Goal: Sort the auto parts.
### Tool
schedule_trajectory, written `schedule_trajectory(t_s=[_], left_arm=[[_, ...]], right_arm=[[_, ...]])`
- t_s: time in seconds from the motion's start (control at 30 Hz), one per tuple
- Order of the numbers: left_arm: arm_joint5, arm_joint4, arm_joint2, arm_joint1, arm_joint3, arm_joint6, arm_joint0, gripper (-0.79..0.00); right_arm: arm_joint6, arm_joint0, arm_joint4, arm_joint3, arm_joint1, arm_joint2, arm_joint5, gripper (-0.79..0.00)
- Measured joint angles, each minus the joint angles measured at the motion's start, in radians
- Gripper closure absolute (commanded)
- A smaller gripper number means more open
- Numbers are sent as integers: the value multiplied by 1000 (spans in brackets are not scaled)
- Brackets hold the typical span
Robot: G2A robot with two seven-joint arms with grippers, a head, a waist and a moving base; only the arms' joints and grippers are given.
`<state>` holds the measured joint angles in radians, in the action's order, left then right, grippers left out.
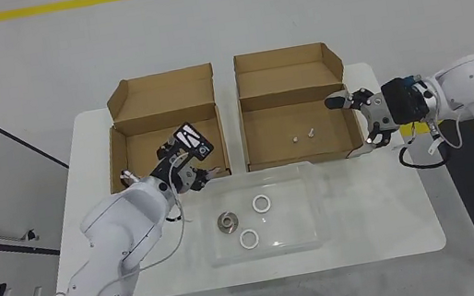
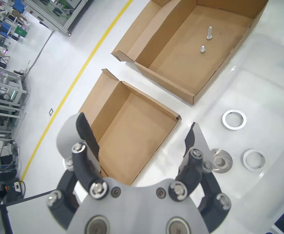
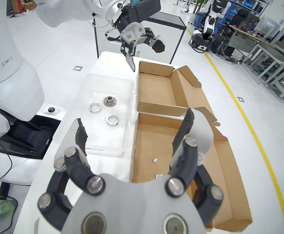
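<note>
**Both grippers spread wide**

Two rings and a hub lie in the centre tray, two bolts in the upper-right box. Left gripper hangs by the upper-left box; right gripper at the other's right edge.

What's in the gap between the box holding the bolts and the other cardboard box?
Nothing. The left wrist view shows a bare strip of white table between the bolt box and the other box; the top view agrees.
</note>
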<state>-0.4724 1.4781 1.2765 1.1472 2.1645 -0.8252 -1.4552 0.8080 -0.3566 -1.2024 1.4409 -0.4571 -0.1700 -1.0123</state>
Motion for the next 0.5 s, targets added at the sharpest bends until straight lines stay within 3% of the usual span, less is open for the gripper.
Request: schedule_trajectory(t_s=[0.13,0.33,0.5], left_arm=[[-61,-45,-30,0,41,-103,36,-785],[-86,-223,-149,12,90,-421,169,-785],[63,-410,-286,3,60,-591,306,-785]], right_arm=[[0,0,0,0,0,0,0,-785],[0,0,0,0,0,0,0,-785],[0,0,0,0,0,0,0,-785]])
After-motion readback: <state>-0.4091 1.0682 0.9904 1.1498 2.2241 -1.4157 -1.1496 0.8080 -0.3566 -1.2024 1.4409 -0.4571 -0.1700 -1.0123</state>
